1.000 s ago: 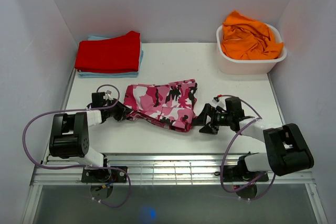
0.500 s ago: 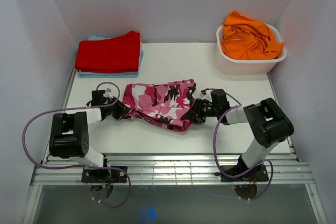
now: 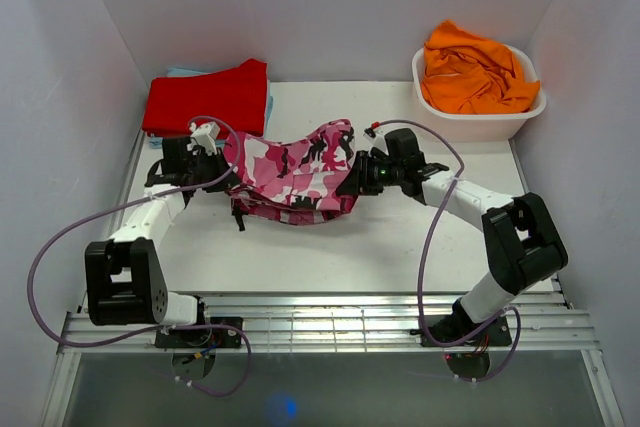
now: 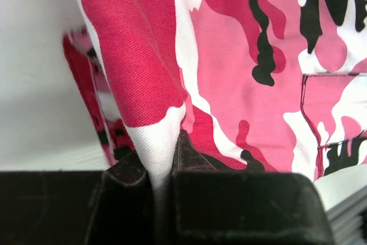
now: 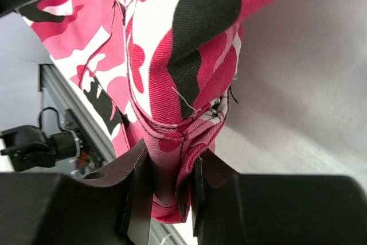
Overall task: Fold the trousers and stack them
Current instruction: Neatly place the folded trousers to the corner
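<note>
Snap! The right jaws have clamped onto the end of the trousers [image 3: 295,172] away from the red pile [image 3: 207,99]. A second ago they stood wide, just clear of the cloth. The left jaws stay pinched on the end nearest that pile. Both arms have hoisted the trousers off the tabletop [image 3: 400,237], sagging between them, right up beside the red pile. The carry to the stack looks under way.

Left arm [image 3: 150,215]: mine, stretched forward, wrist raised.
Left gripper [image 4: 171,162]: my fingers pinch the trousers [image 4: 241,55] (a thin fold).
Right arm [image 3: 455,197]: mine, angled inward.
Right gripper [image 5: 170,182]: clamped on the same cloth.
</note>
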